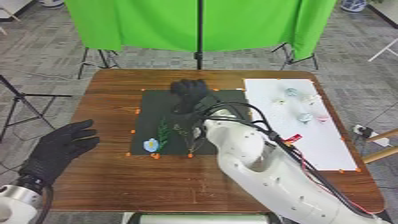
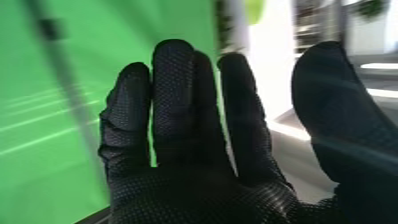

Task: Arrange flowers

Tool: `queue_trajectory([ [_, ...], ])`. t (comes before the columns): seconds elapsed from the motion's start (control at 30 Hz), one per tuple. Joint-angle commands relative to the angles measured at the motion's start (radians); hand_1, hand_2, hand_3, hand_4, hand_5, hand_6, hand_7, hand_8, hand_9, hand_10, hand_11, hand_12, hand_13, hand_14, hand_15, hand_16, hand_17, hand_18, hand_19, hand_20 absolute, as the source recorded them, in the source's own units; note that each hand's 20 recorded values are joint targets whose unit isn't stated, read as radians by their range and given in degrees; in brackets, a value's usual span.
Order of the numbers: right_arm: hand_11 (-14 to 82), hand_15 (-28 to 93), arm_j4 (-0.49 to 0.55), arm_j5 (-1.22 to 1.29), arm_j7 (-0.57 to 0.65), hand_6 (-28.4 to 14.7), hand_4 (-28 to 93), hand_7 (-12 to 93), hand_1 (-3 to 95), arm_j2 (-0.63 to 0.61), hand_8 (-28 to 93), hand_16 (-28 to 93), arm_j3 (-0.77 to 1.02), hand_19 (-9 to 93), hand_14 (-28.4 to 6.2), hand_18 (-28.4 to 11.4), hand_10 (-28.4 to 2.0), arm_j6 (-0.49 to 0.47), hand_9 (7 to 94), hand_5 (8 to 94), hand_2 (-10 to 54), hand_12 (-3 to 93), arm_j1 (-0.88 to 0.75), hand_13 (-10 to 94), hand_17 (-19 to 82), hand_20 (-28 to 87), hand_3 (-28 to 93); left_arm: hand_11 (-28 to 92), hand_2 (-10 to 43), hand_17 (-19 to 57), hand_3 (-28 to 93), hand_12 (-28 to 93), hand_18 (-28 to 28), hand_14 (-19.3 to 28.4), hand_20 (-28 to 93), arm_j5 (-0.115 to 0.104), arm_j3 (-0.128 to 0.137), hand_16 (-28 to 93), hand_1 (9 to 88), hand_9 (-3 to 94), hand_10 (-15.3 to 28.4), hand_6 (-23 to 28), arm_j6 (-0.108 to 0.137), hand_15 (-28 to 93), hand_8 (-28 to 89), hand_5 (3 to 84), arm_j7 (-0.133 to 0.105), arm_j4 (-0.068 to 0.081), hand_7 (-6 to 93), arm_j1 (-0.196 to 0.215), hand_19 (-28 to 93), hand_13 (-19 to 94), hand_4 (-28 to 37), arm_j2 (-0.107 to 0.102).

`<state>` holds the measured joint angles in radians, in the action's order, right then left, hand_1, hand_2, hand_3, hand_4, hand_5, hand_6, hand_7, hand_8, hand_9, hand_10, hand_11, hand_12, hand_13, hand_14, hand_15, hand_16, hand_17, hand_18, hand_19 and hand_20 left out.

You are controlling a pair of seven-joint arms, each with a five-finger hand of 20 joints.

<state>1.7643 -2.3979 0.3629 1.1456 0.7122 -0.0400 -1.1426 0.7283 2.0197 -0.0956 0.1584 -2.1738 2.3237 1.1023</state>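
Note:
In the head view my right hand (image 1: pixel 188 93) is over the upper part of the black mat (image 1: pixel 153 107), its forearm crossing the mat's right side. In the right wrist view the right hand (image 2: pixel 191 150) has straight fingers with the thumb apart, holding nothing. My left hand (image 1: pixel 64 149) stands open left of the mat, with nothing in it. A light blue flower (image 1: pixel 151 145) lies at the mat's lower left, beside a green leafy stem (image 1: pixel 163 131). Another thin stem (image 1: pixel 187 135) lies to its right, partly near my right wrist. Pale blue flowers (image 1: pixel 306 117) and a pink one (image 1: pixel 322 118) rest on the white sheet (image 1: pixel 315 147).
The brown table (image 1: pixel 107 180) carries both mats, with orange markers (image 1: pixel 155 156) along their edges. A red item (image 1: pixel 293 138) is by my right forearm. Beyond the table hangs a green cloth (image 1: pixel 142 25) on a stand (image 1: pixel 200 60).

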Motion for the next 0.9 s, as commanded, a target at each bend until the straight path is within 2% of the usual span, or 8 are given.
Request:
queue_trajectory([
  [0.03,38.5,58,-0.003,0.021,0.116,-5.7,-28,36,25.1,-0.358,-20,13,0.249,70,-11.4,-17.7,-14.4,0.042,33.3,35.0,-8.7,20.8,-0.205,31,18,36,89,40,6.3,-6.2,76,13,23.3,17.7,3,0.006,0.015,-7,25.6,31.6,15.6,6.4,0.016,56,-15,35.7,-0.004,-0.009,31.2,0.040,62,26,-27.5,0.025],
  [0.17,35.8,53,0.028,0.032,0.134,-6.1,-28,33,25.6,-0.428,-19,11,0.399,66,-11.4,-17.7,-14.2,0.054,31.8,33.3,-9.2,20.4,-0.349,29,16,32,89,40,6.4,-6.2,76,13,23.3,17.7,3,0.007,0.022,-7,25.6,31.6,15.6,6.5,0.012,56,-15,35.7,-0.009,-0.012,31.1,0.047,62,26,-27.5,0.028],
  [0.37,40.3,66,0.045,0.031,0.134,-5.0,-28,34,27.9,-0.473,-20,14,0.523,71,-9.6,-17.5,-12.4,0.080,38.3,36.9,-9.5,21.3,-0.482,38,19,33,89,40,6.4,-6.2,76,13,23.3,17.8,3,0.008,0.018,-7,25.6,31.6,15.6,6.4,0.008,56,-15,35.7,-0.006,-0.010,31.3,0.042,62,26,-27.4,0.028],
  [0.63,42.9,68,0.029,0.026,0.135,-4.4,-28,34,28.8,-0.470,-20,15,0.521,73,-8.8,-17.4,-11.1,0.058,41.7,40.1,-9.5,20.8,-0.500,44,21,34,89,40,6.4,-6.2,76,13,23.3,17.8,3,0.008,0.011,-7,25.6,31.6,15.7,6.4,0.006,56,-16,35.7,0.000,-0.004,31.4,0.034,62,26,-27.6,0.025],
  [0.9,46.1,68,-0.011,0.000,0.176,-3.4,-28,35,31.6,-0.462,-20,18,0.495,76,-7.6,-16.6,-10.8,-0.012,46.1,43.0,-9.5,20.8,-0.470,53,24,36,89,40,6.4,-6.2,76,13,23.3,17.8,3,0.009,0.014,-7,25.5,31.6,15.6,6.5,0.011,56,-16,35.7,0.000,-0.010,31.3,0.042,62,26,-27.5,0.032],
])
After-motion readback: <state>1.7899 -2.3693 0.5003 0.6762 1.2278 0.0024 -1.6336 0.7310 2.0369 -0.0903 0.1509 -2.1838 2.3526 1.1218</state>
